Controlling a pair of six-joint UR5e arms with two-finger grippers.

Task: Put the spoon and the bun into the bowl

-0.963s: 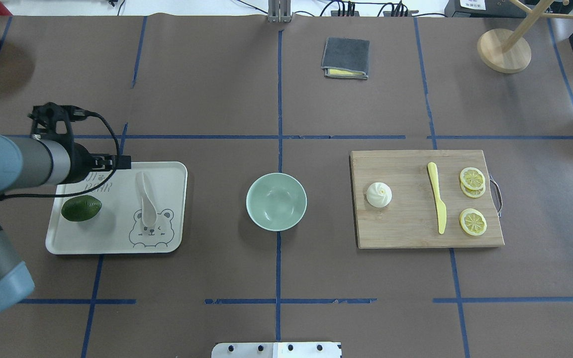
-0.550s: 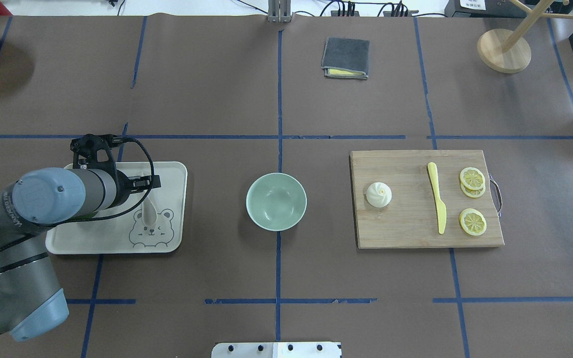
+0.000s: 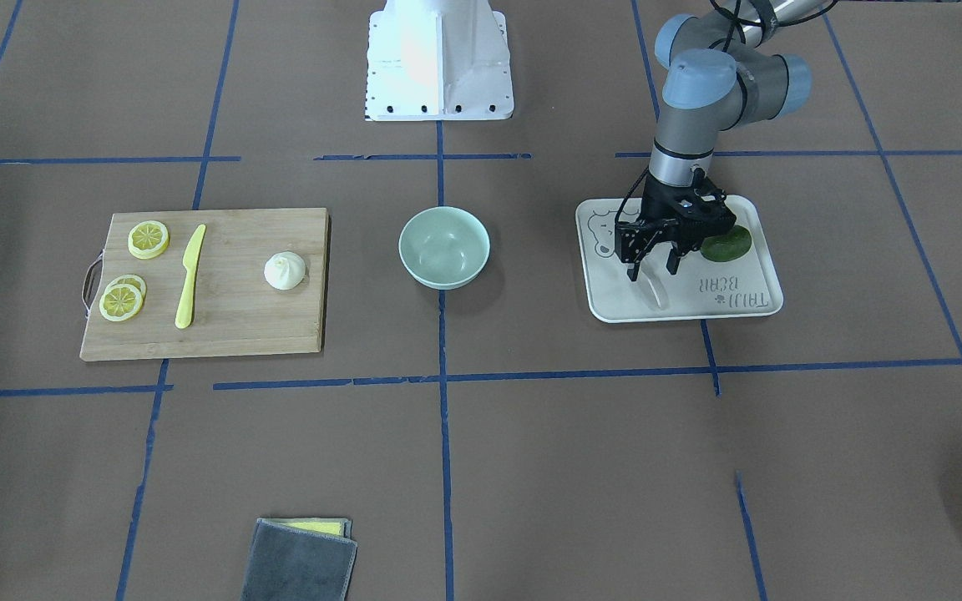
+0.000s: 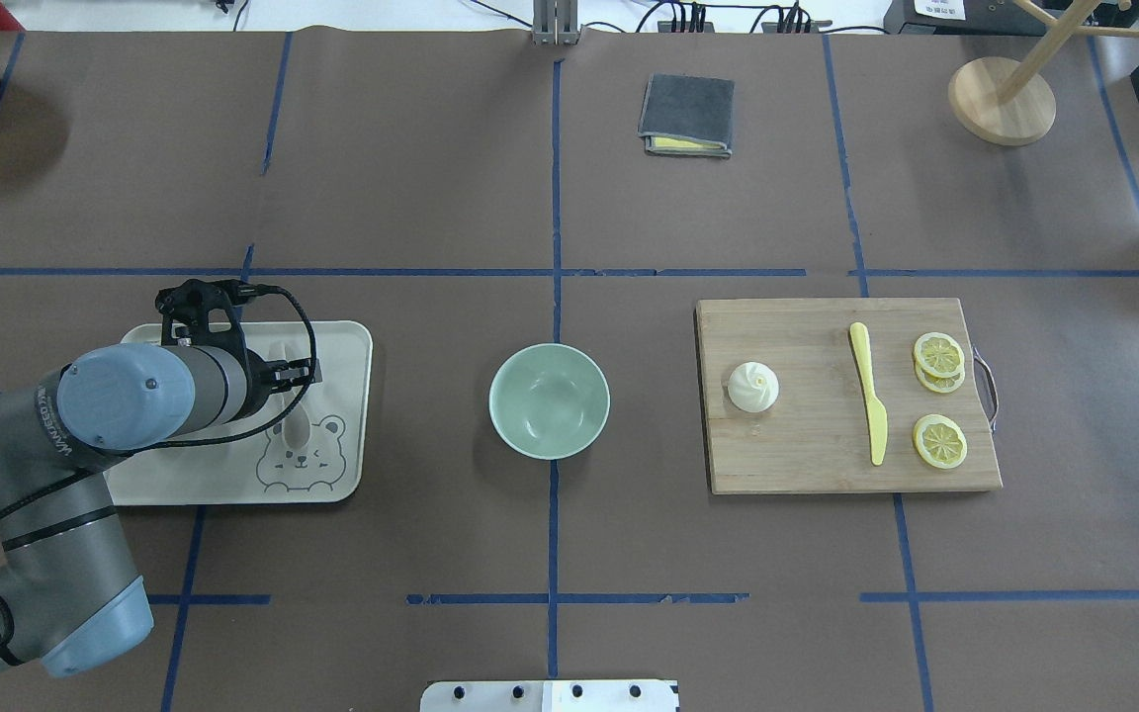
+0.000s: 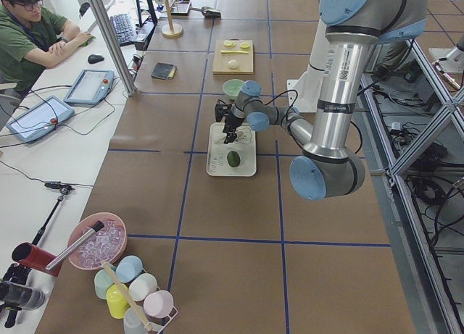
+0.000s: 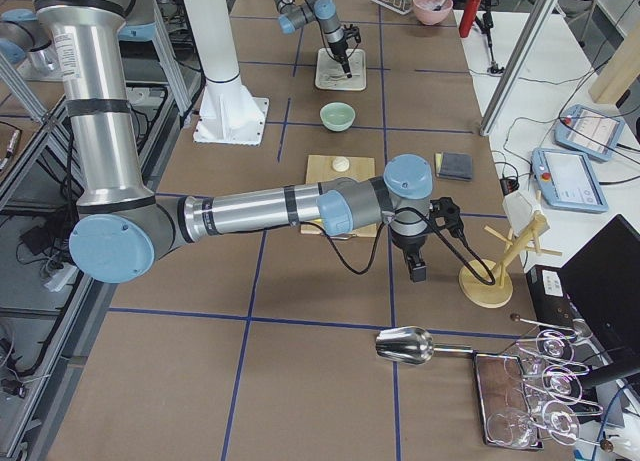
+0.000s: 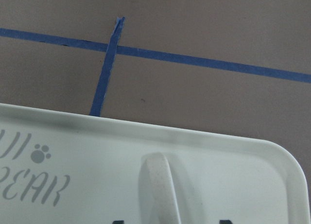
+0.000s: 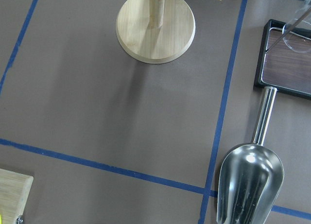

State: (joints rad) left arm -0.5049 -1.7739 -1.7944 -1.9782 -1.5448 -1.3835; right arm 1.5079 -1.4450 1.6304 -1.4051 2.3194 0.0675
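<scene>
The off-white spoon lies on the cream bear tray, handle toward the far side; its handle shows in the left wrist view. My left gripper is open and low over the tray, one finger on each side of the spoon's handle. The mint-green bowl stands empty at the table's middle. The white bun sits on the wooden cutting board at the right. My right gripper shows only in the exterior right view, above the table near the wooden stand; I cannot tell if it is open.
A dark green fruit lies on the tray beside the left gripper. A yellow knife and lemon slices are on the board. A grey cloth, a wooden stand and a metal scoop lie farther off.
My left arm has swung right over the tray and lowered its open gripper around the spoon's handle. It now hides the green fruit in the overhead view.
</scene>
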